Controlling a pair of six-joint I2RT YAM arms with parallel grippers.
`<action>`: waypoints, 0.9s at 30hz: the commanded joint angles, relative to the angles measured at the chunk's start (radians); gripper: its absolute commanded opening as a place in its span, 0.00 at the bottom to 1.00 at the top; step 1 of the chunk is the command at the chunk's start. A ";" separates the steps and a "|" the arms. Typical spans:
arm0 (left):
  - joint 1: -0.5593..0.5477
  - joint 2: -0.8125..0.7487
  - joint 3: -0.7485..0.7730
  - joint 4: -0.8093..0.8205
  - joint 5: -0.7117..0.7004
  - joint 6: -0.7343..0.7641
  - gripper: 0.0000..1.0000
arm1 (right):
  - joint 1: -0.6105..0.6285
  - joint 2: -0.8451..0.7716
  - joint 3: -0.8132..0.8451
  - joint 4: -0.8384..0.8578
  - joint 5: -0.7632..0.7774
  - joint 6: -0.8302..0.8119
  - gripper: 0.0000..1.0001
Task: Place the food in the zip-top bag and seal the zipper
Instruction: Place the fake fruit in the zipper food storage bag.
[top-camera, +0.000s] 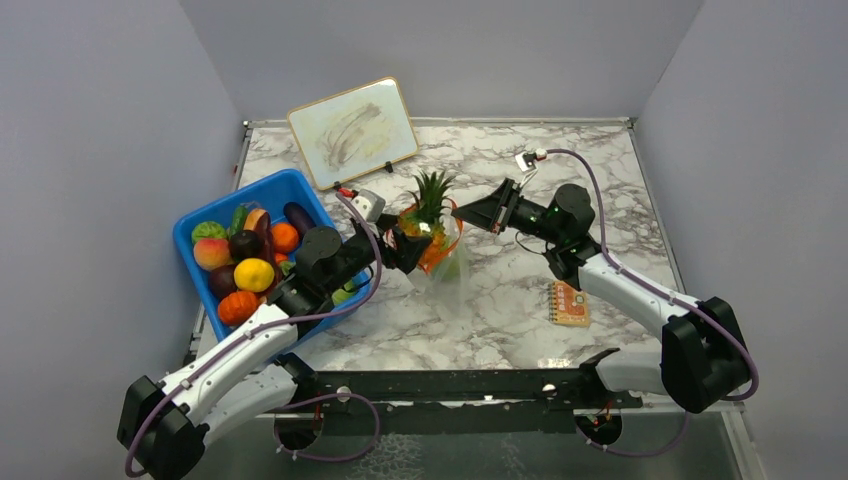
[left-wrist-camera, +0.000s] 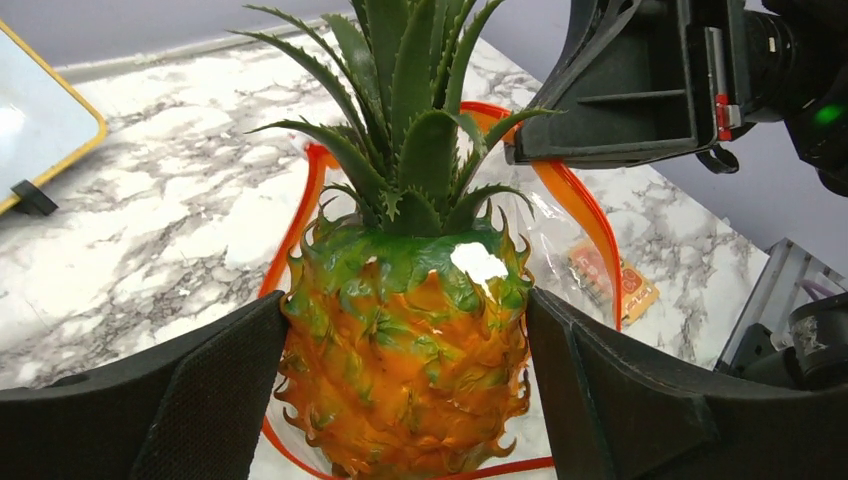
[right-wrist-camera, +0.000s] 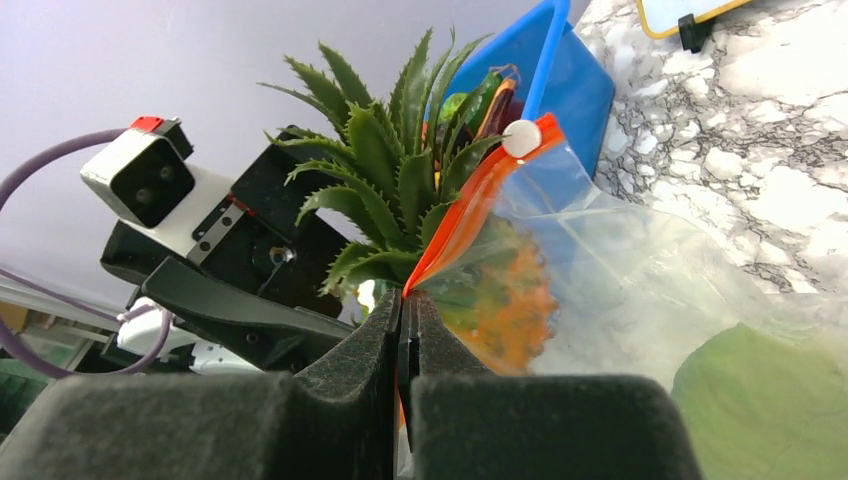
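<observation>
While the left gripper clasps the pineapple — its two pads set wide apart, one pressed against each flank of the orange body — the right gripper has its fingers pressed together on the zipper, pinching the orange-red strip right at its fingertips. From that pinch we see the strip climb away from the right fingers to a white slider at its far end. The zip-top bag hangs below and beyond the right gripper, clear and crinkled, with its lower part on the marble table.

Seen from the left wrist, the orange-red rim loops around the pineapple just past the left pads, so the fruit sits upright in the bag's mouth, its spiky green leaves rising above the rim towards the right gripper opposite. We cannot tell how deep the body reaches into the bag.

Behind the left gripper, beside its forearm, stands the blue tub with the other food — yellow, orange, green and dark pieces piled together. A small card lies on the table beneath the right forearm, and a whiteboard leans well beyond both grippers.
</observation>
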 joint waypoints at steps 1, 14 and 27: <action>-0.005 0.015 0.015 0.060 0.047 -0.004 0.92 | 0.006 -0.012 -0.002 0.036 -0.021 -0.011 0.01; -0.004 0.043 0.191 -0.229 -0.118 0.017 0.92 | 0.006 -0.007 -0.006 0.047 -0.028 -0.011 0.01; -0.004 0.102 0.298 -0.520 -0.163 0.032 0.64 | 0.006 -0.002 0.004 0.031 -0.026 -0.019 0.01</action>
